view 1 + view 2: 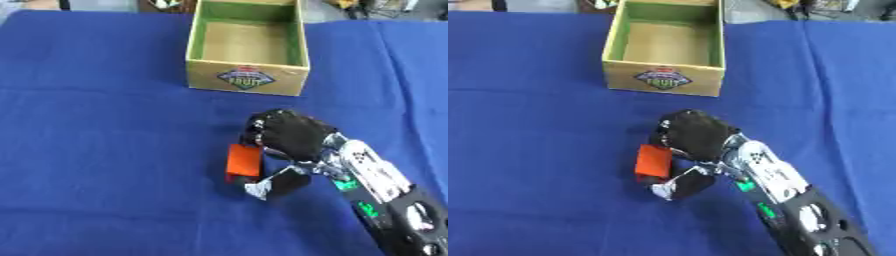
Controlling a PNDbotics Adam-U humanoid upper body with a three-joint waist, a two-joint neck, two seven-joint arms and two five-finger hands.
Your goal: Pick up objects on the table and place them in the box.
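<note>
While blue cloth [105, 150] covers the table | right hand [293, 135] curled round orange block [244, 162] | box [248, 79] beyond

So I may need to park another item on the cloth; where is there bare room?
The blue cloth lies bare left of the open cardboard box and of the orange block. A bare strip separates box and block. It is crowded where the right hand curls round the block.
</note>
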